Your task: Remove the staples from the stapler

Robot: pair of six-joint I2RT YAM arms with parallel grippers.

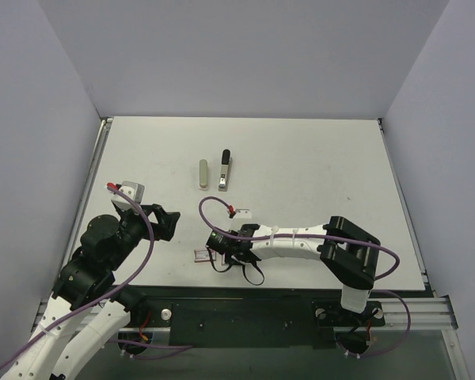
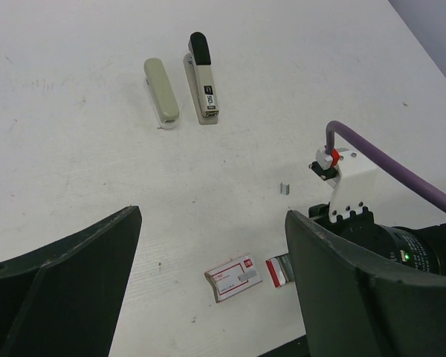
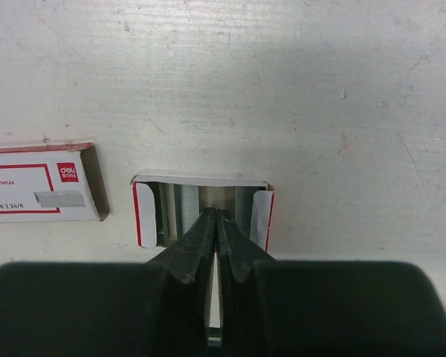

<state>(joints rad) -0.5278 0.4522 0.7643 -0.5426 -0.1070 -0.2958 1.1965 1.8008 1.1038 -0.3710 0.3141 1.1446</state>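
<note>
The white table [image 1: 301, 158] carries everything you need. Your left gripper [image 2: 212, 219] hangs above it with its black fingers spread wide and nothing between them. Your right gripper [image 3: 217, 216] reaches across to the near middle, fingers pressed almost together. Their tips sit at the mouth of the open red-and-white card tray of staples [image 3: 201, 181], and you cannot tell whether they pinch anything.

The slim light grey metal stapler with a black end [image 1: 224, 170] lies well apart from both grippers, farther out on the table. Its long axis runs near to far, black end away from you, and it looks closed and untouched. Just beside it on its left, parallel, lies the plain beige-grey bar [image 1: 203, 175]; leave that one alone.

From the left wrist view the stapler [image 2: 203, 78] sits ahead and slightly left of centre. That arm is free and already faces it, so it seems the better one to send. The red-and-white staple box sleeve [image 2: 234, 277] lies near the tray. A tiny grey staple fragment [image 2: 285, 188] lies alone between the box and the stapler.
</note>
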